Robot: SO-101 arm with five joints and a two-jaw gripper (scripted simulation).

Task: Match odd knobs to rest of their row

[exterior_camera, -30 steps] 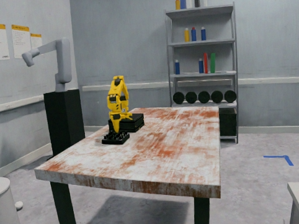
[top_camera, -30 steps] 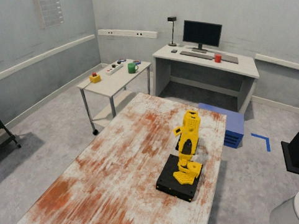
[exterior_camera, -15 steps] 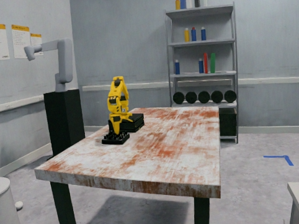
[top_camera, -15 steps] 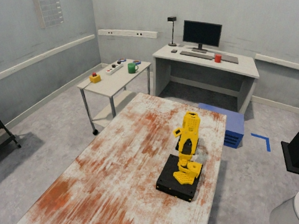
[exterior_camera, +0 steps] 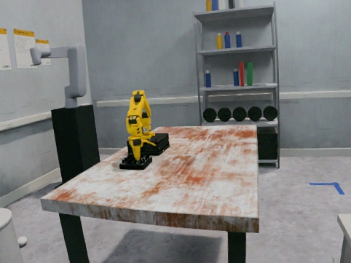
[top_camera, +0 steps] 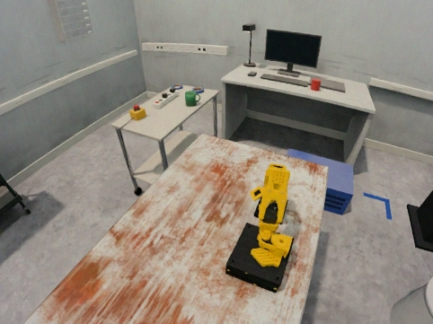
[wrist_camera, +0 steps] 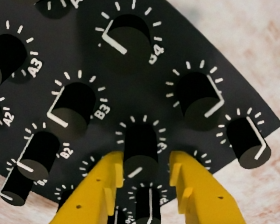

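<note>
The black knob box (exterior_camera: 127, 167) (wrist_camera: 172, 30) lies before the arm. My gripper (exterior_camera: 137, 159) (wrist_camera: 147, 159) points down at it, its jaws slightly apart. In the wrist view they stand on either side of knob C3 (wrist_camera: 141, 162), a gap on the right; nothing is gripped, and contact on the left is unclear. C3's line points lower left. Knob C4 (wrist_camera: 200, 112) points upper right, as does the knob beside it (wrist_camera: 255, 152). Knobs B4 (wrist_camera: 130, 55), B3 (wrist_camera: 72, 122) and B2 (wrist_camera: 37, 165) point upper left. The jaws hide parts of the lower knobs; A-row knobs are cut off.
The arm's black base (top_camera: 256, 256) (exterior_camera: 160, 143) stands on the rust-stained table (top_camera: 180, 229) (exterior_camera: 204, 193). Other knobs crowd close around the jaws. A side table (top_camera: 157, 123) and a desk (top_camera: 287, 74) stand beyond the table, out of contact.
</note>
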